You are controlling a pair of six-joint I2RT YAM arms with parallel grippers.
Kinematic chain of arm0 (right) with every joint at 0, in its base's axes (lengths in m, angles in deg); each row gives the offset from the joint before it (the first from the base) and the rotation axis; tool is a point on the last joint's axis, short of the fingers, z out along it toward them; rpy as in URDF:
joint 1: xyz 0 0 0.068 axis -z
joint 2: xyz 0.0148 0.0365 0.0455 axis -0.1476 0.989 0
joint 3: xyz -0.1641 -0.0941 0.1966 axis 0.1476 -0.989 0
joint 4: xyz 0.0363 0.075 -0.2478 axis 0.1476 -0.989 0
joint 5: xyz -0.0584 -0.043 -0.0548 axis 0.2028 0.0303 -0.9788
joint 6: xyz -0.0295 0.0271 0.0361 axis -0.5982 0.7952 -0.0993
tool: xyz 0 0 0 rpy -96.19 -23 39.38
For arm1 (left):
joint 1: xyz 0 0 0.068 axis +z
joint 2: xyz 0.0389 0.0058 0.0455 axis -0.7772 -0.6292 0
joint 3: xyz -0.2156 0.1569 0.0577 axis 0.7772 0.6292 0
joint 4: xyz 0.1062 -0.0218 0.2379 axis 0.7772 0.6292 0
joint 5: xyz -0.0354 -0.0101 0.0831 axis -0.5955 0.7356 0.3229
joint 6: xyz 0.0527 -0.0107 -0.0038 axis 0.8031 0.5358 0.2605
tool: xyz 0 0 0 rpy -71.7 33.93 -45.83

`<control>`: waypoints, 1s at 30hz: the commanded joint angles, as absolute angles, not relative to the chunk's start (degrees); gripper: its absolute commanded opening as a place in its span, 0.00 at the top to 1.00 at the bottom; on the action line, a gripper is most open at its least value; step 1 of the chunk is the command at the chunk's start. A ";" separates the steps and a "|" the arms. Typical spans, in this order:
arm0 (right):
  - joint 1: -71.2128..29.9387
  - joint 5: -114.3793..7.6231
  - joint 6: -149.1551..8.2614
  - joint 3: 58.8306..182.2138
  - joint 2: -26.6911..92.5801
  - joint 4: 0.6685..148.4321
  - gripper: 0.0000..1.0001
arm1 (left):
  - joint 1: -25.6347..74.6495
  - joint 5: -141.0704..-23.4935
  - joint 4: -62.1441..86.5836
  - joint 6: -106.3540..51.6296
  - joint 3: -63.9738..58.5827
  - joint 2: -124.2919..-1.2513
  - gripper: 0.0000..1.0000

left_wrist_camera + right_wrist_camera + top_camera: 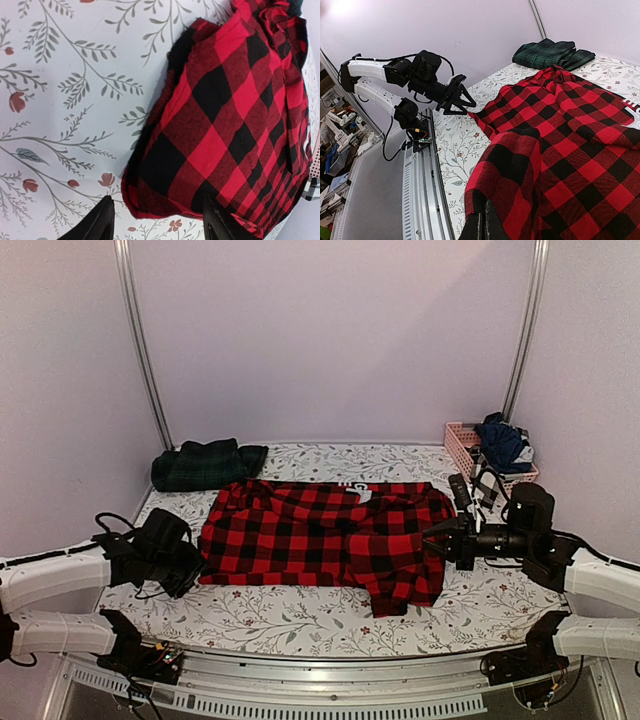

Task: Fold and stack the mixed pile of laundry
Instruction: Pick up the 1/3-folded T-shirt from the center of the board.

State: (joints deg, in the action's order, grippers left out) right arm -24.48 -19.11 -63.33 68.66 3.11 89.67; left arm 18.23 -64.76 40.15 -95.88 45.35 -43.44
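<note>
A red-and-black checked flannel shirt (pixel 320 535) lies spread across the middle of the table. My left gripper (pixel 192 565) is at the shirt's left edge. In the left wrist view its jaws (pixel 160 224) stand open, one finger on each side of a folded shirt corner (pixel 215 125), not pinching it. My right gripper (pixel 437 538) is shut on a raised fold of the shirt (pixel 520 165) at its right side, its fingertips (pixel 487 227) pressed together on the cloth. A folded dark green tartan piece (pixel 205 465) sits at the back left.
A pink slatted basket (pixel 462 445) at the back right holds dark navy clothes (pixel 500 440). The table cloth (pixel 300 615) is white with a leaf print. A metal rail (pixel 422 200) runs along the table's near edge.
</note>
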 commanded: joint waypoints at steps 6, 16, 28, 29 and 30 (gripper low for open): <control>-24.73 -19.80 -64.16 69.18 2.16 87.93 1.00 | 23.07 -70.41 35.89 -99.17 46.30 -50.20 0.52; -24.73 -20.27 -64.25 70.52 1.24 87.00 1.00 | 23.71 -72.08 35.20 -99.99 46.61 -49.51 0.98; -23.33 -28.60 -71.55 81.35 7.50 82.80 1.00 | 25.25 -65.51 38.01 -91.65 34.63 -55.02 1.00; -22.49 -28.81 -72.08 82.22 8.14 82.84 1.00 | 25.49 -65.01 37.89 -91.04 33.57 -55.76 1.00; -21.55 -28.85 -72.71 83.07 8.90 82.87 1.00 | 25.86 -64.71 37.77 -90.29 32.45 -56.58 1.00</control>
